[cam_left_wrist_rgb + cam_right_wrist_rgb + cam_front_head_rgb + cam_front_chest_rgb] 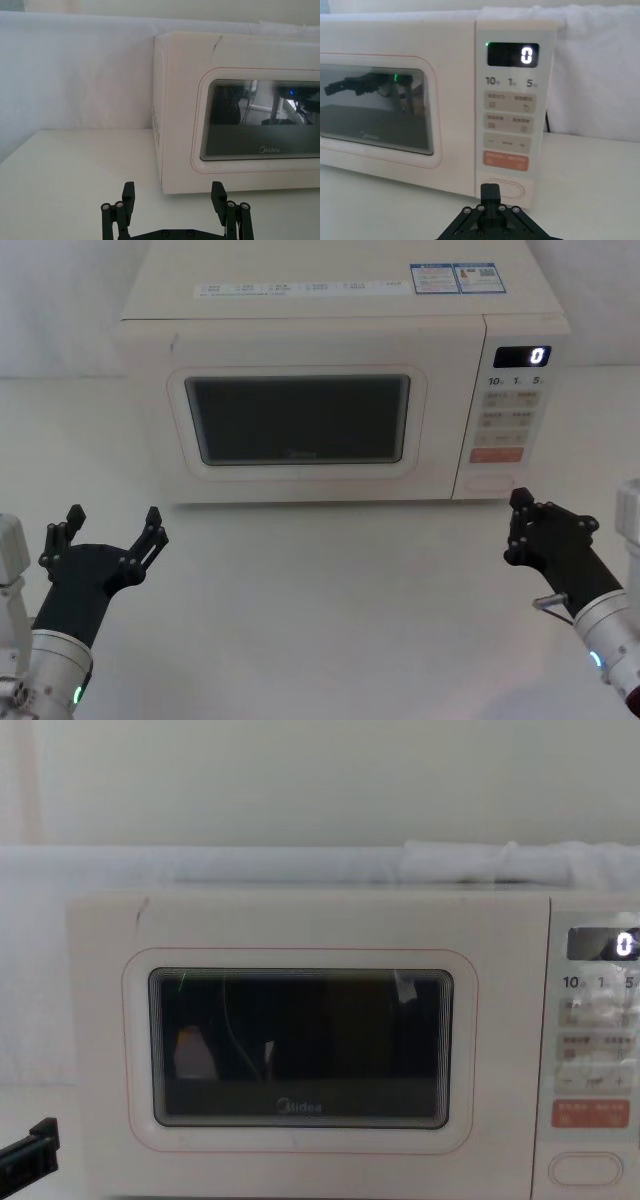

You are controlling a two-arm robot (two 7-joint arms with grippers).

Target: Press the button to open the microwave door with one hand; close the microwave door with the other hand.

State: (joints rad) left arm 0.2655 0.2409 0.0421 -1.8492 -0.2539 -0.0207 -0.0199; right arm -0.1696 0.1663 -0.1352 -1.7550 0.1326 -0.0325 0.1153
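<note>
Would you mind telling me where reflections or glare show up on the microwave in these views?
Left wrist view: the microwave door window mirrors bright room shapes. Right wrist view: its glass reflects a dark arm with a green light. Chest view: pale reflections on the glass, and glare washes the panel keys above the button. Head view: the window looks evenly dark.
</note>
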